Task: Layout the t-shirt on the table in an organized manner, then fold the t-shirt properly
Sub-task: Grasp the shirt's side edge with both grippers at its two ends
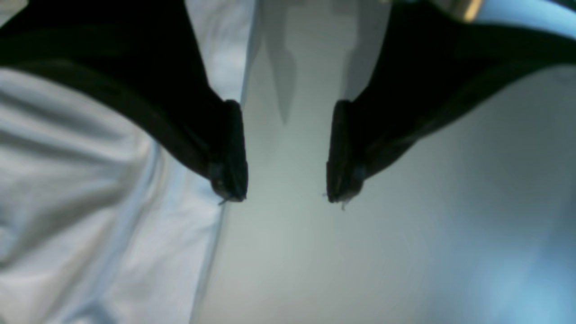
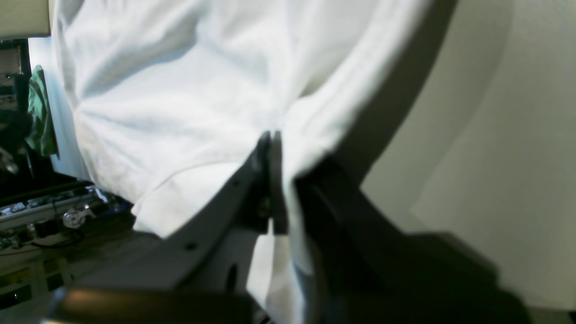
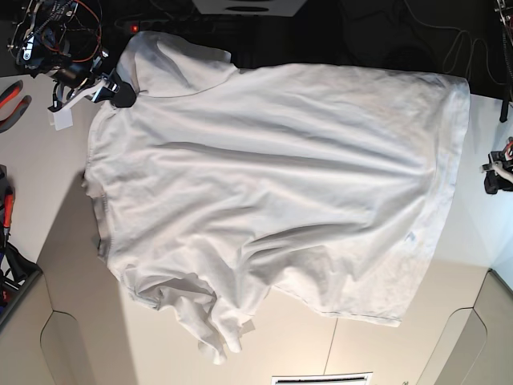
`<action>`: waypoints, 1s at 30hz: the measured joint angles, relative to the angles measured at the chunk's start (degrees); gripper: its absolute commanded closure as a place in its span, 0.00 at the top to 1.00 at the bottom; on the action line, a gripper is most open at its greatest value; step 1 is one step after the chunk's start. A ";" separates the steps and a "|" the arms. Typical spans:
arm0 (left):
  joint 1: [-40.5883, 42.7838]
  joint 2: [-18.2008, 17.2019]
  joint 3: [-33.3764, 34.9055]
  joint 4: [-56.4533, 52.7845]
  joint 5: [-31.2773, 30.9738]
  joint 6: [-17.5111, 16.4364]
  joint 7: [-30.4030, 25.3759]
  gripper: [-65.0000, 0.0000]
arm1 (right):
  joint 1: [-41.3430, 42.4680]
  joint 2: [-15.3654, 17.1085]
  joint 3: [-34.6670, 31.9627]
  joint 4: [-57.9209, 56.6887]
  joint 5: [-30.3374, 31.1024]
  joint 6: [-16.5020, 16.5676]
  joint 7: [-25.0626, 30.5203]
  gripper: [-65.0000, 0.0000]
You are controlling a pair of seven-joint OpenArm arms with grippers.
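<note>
The left gripper (image 1: 286, 198) is seen from its wrist view with its two dark fingers (image 1: 231, 153) spread wide. Nothing is held between them; only the bare pale surface (image 1: 360, 252) shows in the gap. The edge of the t-shirt (image 1: 90, 180) lies just beside the finger on that view's left, and whether that finger touches the cloth cannot be told. In the base view this gripper (image 3: 495, 172) is found at the right edge of the frame, just beyond the shirt's straight hem.

The right gripper (image 2: 271, 184) is seen with its fingers (image 2: 261, 180) pressed together, and a fold of the white t-shirt (image 2: 180, 99) is pinched between them. The cloth is drawn into creases that run toward the pinch point, and part of it hangs down past the fingers, close to the camera. In the base view this gripper (image 3: 116, 88) is placed at the upper left, at the shirt's far left corner beside a bunched sleeve.

The t-shirt (image 3: 272, 192) is spread across the middle of the surface (image 3: 48, 184), wrinkled, its length laid across the view. The far edge of the cloth reaches the dark back edge of the surface. One sleeve is crumpled at the lower left, and a small mark is seen near the right hem.
</note>
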 measured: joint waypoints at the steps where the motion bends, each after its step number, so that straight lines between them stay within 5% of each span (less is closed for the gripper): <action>1: 0.57 -0.17 -1.57 -2.67 -2.21 -1.64 1.60 0.49 | 0.00 0.00 0.02 0.00 -0.04 0.00 0.02 0.00; 7: 1.25 -0.28 -6.14 -19.12 -16.39 -10.93 8.92 0.49 | 0.02 0.00 0.00 0.00 -0.11 0.00 0.26 0.00; 20: 9.49 -0.72 -6.32 -20.22 -30.86 -11.91 16.76 0.49 | 0.00 0.00 0.02 0.00 -0.11 0.00 0.22 0.00; 30: 10.91 -0.57 -3.74 -17.66 -31.63 -11.74 17.73 0.49 | 0.37 0.00 0.02 0.00 0.11 0.00 -0.20 0.00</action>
